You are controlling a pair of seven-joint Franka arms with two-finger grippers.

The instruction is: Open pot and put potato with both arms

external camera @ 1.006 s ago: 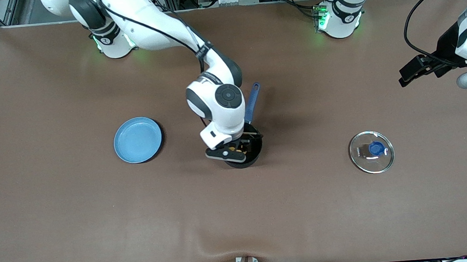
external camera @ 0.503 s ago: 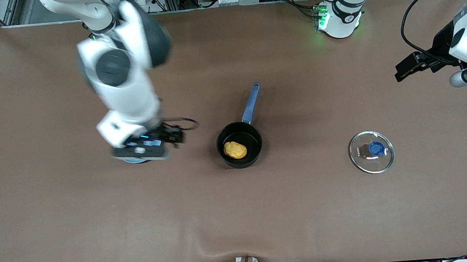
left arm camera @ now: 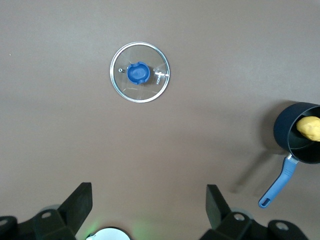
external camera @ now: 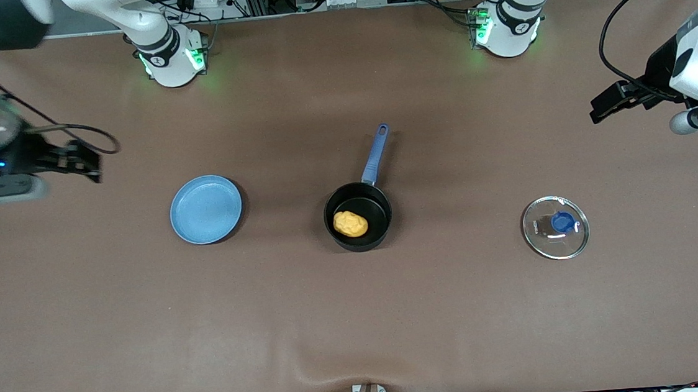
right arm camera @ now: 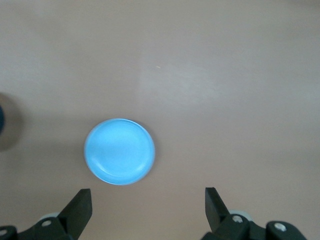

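Observation:
The black pot point(external camera: 381, 209) with a long blue handle point(external camera: 375, 153) stands open at mid-table, and the yellow-orange potato point(external camera: 350, 223) lies inside it. Its glass lid point(external camera: 555, 227) with a blue knob lies flat on the table toward the left arm's end. My right gripper point(external camera: 88, 162) is open and empty, up over the right arm's end of the table. My left gripper point(external camera: 599, 109) is open and empty, up over the left arm's end. The left wrist view shows the lid point(left arm camera: 140, 72), the pot point(left arm camera: 285, 132) and the potato point(left arm camera: 310, 127) beyond the open gripper point(left arm camera: 149, 205).
A flat light-blue plate point(external camera: 205, 208) lies between the pot and the right arm's end; it also shows in the right wrist view point(right arm camera: 119, 151) past the open right gripper point(right arm camera: 148, 207). Brown cloth covers the table.
My right gripper let go of the potato in the pot, then rose and swung away past the plate toward its own end of the table. The left arm barely moved.

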